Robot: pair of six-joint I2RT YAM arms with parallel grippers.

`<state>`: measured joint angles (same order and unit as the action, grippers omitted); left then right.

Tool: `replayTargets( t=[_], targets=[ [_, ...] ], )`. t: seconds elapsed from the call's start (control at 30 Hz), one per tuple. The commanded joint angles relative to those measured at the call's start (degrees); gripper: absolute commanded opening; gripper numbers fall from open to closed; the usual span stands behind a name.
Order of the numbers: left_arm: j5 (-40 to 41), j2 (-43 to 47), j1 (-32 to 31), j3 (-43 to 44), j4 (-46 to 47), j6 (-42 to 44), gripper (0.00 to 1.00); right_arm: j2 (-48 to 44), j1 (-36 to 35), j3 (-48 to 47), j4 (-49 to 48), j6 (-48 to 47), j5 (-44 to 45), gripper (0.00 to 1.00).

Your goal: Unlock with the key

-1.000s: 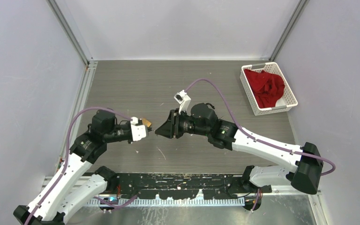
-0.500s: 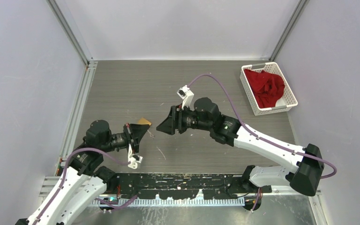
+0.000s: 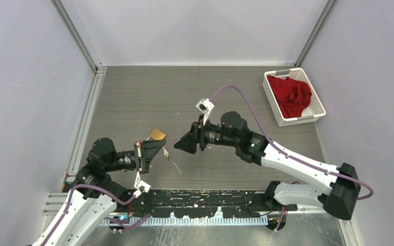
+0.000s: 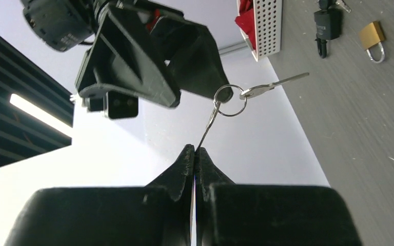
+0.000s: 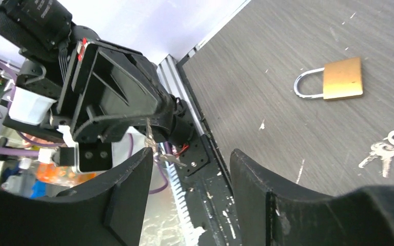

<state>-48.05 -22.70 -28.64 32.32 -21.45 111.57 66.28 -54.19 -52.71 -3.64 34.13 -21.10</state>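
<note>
My left gripper is shut on the blade of a thin key, held in the air. A key ring with a second silver key hangs from it, and the bunch shows in the top view. My right gripper is open and empty, facing the left gripper a short way off. The held keys show just past its left finger in the right wrist view. A brass padlock lies flat on the table beside the left gripper, shackle closed.
A white basket holding a red cloth stands at the back right. Loose keys lie on the table near the padlock. A dark lock-like object lies beyond the padlock in the left wrist view. Walls enclose the table.
My left arm has raised its gripper slightly and turned it sharply. My right gripper has shifted slightly right and nearer.
</note>
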Motion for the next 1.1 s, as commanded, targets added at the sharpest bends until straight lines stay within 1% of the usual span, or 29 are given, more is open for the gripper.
replayTargets(
  t=[0.0, 0.1, 0.2, 0.3, 0.37, 0.47, 0.53, 0.57, 0.6, 0.63, 0.7, 0.73, 0.8, 0.87, 0.93, 1.07],
  targets=[
    [-3.56, 0.70, -0.10, -0.18, 3.68, 5.08, 0.00, -7.62, -0.08, 5.63, -10.31, -7.16, 4.03, 0.62],
    [-4.08, 0.57, -0.10, -0.37, 4.40, 6.54, 0.00, -8.89, -0.09, 8.11, -15.47, -5.64, 1.93, 0.64],
    [-4.35, 0.08, -0.10, -0.26, 4.48, 6.41, 0.00, -5.34, -0.12, 7.39, -19.70, -2.04, -4.90, 0.63],
    [-2.79, -0.72, -0.12, 0.88, 2.25, 5.28, 0.00, -3.40, -0.12, 5.99, -19.28, -2.34, -6.45, 0.62],
    [0.14, -2.14, -0.10, 3.99, -5.77, 4.26, 0.00, -4.50, -0.21, 6.24, -18.04, -5.72, -3.78, 0.62],
    [7.59, -7.06, -0.10, 10.46, -19.98, 0.74, 0.00, -7.12, -0.21, 7.80, -17.40, -12.79, 1.07, 0.62],
    [13.00, -11.58, -0.10, 15.17, -28.27, -5.75, 0.00, -8.63, -0.50, 9.74, -18.39, -18.76, 3.66, 0.62],
    [15.51, -14.38, -0.13, 17.51, -31.36, -10.45, 0.00, -9.34, -0.70, 10.82, -19.33, -21.67, 4.55, 0.62],
    [17.91, -18.29, -0.10, 20.15, -34.74, -17.67, 0.00, -9.79, -0.85, 11.82, -20.44, -23.46, 5.26, 0.62],
    [18.70, -20.46, -0.11, 22.96, -38.31, -23.45, 0.00, -10.01, -1.09, 12.47, -21.45, -24.81, 5.69, 0.62],
    [19.95, -28.27, -0.10, 29.67, -45.54, -32.88, 0.00, -9.69, -1.51, 12.96, -22.63, -26.21, 5.78, 0.62],
    [19.44, -31.11, -0.10, 32.05, -49.03, -36.69, 0.00, -9.34, -1.87, 13.06, -23.33, -26.65, 5.54, 0.62],
    [17.59, -35.57, -0.10, 35.97, -53.02, -44.98, 0.00, -8.15, -2.17, 13.18, -25.05, -26.94, 4.88, 0.61],
    [14.55, -38.11, -0.12, 38.98, -56.13, -49.43, 0.00, -6.74, -2.45, 13.25, -27.60, -26.61, 3.58, 0.61],
    [12.14, -39.18, -0.17, 40.48, -57.37, -53.74, 0.00, -5.45, -2.61, 13.37, -29.76, -26.22, 2.31, 0.59],
    [8.89, -41.29, -0.14, 42.50, -61.74, -57.43, 0.00, -3.25, -2.87, 13.28, -33.31, -25.67, -0.08, 0.54]
  ],
)
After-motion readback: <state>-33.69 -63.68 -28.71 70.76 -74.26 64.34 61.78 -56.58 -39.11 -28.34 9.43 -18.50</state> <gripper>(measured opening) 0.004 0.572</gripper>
